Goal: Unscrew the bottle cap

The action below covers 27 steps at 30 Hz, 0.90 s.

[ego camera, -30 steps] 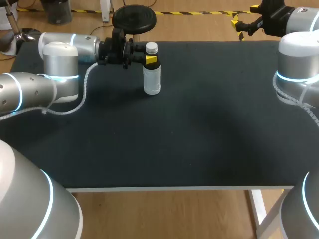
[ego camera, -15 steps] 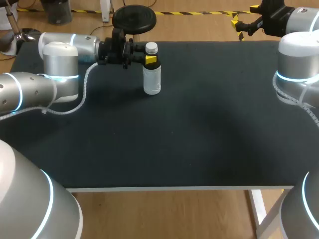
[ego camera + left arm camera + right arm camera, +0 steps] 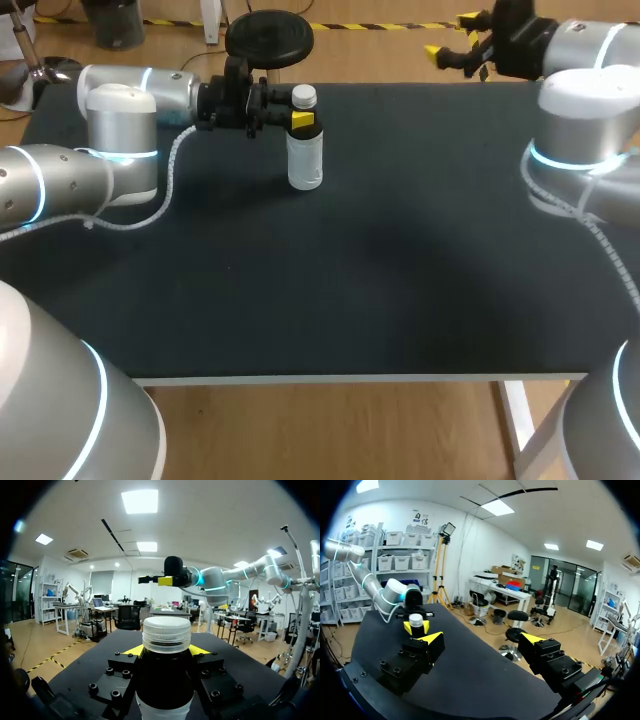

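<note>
A black and white bottle (image 3: 305, 165) with a white cap (image 3: 304, 96) stands upright on the black table (image 3: 380, 260), at the back left. My left gripper (image 3: 302, 120) comes in level from the left and is shut on the bottle just under the cap. In the left wrist view the cap (image 3: 166, 634) rises between the two yellow tips of that gripper (image 3: 165, 652). My right gripper (image 3: 452, 36) hangs open and empty over the table's far edge, well right of the bottle. From the right wrist view the gripper (image 3: 481, 639) stands wide open, with the bottle (image 3: 416, 622) far ahead.
A black round stool (image 3: 268, 37) stands just behind the table's far edge, near the bottle. Nothing else lies on the table top (image 3: 470, 680).
My right arm has swung left along the far edge, bringing its open gripper closer to the bottle. The left arm and the bottle have not moved.
</note>
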Motion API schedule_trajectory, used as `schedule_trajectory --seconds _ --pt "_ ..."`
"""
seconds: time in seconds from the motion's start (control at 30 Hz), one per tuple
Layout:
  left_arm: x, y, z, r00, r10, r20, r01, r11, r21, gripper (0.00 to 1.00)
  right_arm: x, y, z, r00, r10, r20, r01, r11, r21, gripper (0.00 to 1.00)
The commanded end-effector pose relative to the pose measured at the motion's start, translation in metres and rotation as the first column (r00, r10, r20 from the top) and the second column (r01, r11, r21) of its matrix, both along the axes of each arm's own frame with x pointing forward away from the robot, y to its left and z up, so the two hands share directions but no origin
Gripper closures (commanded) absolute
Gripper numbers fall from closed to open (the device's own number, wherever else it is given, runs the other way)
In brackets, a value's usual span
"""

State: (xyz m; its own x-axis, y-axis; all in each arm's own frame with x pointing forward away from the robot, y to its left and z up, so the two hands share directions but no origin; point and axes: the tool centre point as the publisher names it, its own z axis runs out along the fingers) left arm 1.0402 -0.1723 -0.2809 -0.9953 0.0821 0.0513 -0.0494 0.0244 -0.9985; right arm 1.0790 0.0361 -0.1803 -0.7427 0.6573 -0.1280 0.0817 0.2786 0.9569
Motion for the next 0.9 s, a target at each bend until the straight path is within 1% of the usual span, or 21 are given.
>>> schedule_trajectory --seconds 0.03,0.1,0.2,0.3,0.43,0.6,0.9 --pt "0.0 0.0 0.0 1.0 -0.001 0.001 0.001 1.0 -0.001 1.0 -0.01 0.04 -0.016 0.997 -0.009 0.082 0.001 0.995 0.103 0.0" --pt "0.0 0.0 0.0 1.0 -0.001 0.001 0.001 1.0 -0.001 1.0 -0.014 0.06 -0.019 0.997 0.002 0.075 -0.013 0.989 0.145 0.0" --pt "0.0 0.0 0.0 1.0 -0.001 0.001 0.001 1.0 -0.001 1.0 -0.02 0.086 -0.021 0.998 0.038 0.054 -0.05 0.97 0.237 0.0" --pt "0.0 0.0 0.0 1.0 -0.001 0.001 0.001 1.0 -0.001 1.0 -0.026 0.108 -0.021 0.997 0.068 0.048 -0.078 0.962 0.262 0.0" --pt "0.0 0.0 0.0 1.0 -0.001 0.001 0.001 1.0 -0.001 1.0 -0.033 0.133 -0.022 0.994 0.1 0.033 -0.105 0.954 0.281 0.0" --pt "0.0 0.0 0.0 1.0 -0.001 0.001 0.001 1.0 -0.001 1.0 -0.039 0.155 -0.023 0.993 0.116 0.013 -0.115 0.95 0.291 0.0" --pt "0.0 0.0 0.0 1.0 -0.001 0.001 0.001 1.0 -0.001 1.0 -0.044 0.191 -0.035 0.99 0.136 -0.022 -0.126 0.958 0.257 0.0"
